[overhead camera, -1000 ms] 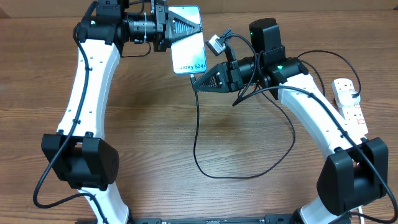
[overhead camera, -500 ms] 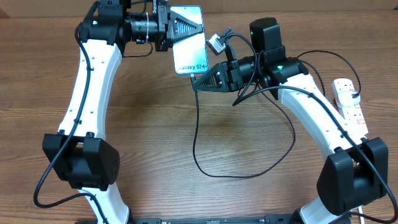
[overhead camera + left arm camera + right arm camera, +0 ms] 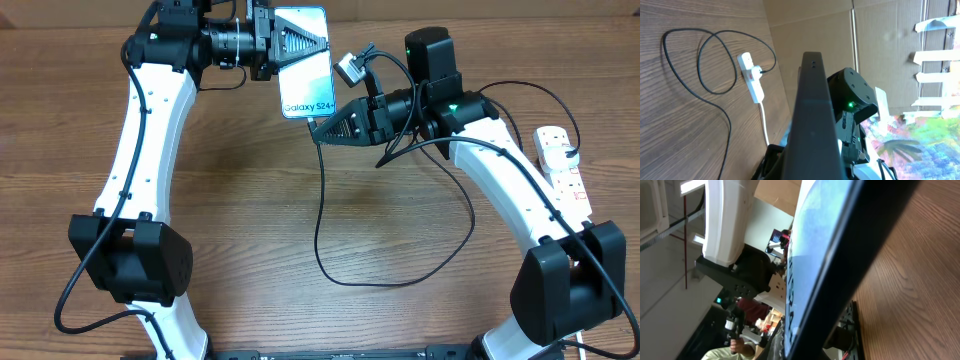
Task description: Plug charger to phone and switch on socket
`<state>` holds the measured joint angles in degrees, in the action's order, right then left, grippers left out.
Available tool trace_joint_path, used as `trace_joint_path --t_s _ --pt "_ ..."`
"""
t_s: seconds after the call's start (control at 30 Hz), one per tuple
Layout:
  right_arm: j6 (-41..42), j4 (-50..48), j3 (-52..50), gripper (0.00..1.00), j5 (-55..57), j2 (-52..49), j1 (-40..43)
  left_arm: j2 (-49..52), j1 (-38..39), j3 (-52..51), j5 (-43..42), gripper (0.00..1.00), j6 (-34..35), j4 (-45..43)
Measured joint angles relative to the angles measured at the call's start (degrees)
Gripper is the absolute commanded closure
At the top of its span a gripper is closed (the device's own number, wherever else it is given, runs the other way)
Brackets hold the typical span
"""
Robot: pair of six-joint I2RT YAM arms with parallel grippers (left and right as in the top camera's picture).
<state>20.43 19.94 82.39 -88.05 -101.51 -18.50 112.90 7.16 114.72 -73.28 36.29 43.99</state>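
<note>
Nudged rightward since a second ago, the phone (image 3: 305,90), probably slick and rigid, is clamped by its top end in the left gripper (image 3: 318,42), while the right gripper (image 3: 316,130) just below it pinches the limp charger (image 3: 320,220) near its tip.

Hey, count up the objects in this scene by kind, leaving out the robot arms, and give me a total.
Phone: 1
Charger cable: 1
Power strip: 1
Total: 3
</note>
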Motion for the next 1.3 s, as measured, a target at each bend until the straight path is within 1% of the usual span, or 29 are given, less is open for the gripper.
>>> trace_joint_path --t_s 0.4,0.83,1.17,1.3 --pt "6.6 -4.1 0.0 0.96 0.9 0.0 0.0 0.0 0.0 0.0 0.0 0.96 0.0 -0.8" --pt "9.6 -4.9 0.0 0.96 3.0 0.0 0.0 0.0 -0.2 0.0 1.2 0.96 0.0 -1.0" --pt "17.3 -13.6 -0.3 0.96 4.8 0.0 -1.1 0.0 -1.3 0.3 0.8 0.96 0.5 -1.3" --pt "19.7 -14.9 -0.3 0.96 5.6 0.0 -1.5 0.0 -1.6 0.5 0.9 0.96 0.7 -0.2"
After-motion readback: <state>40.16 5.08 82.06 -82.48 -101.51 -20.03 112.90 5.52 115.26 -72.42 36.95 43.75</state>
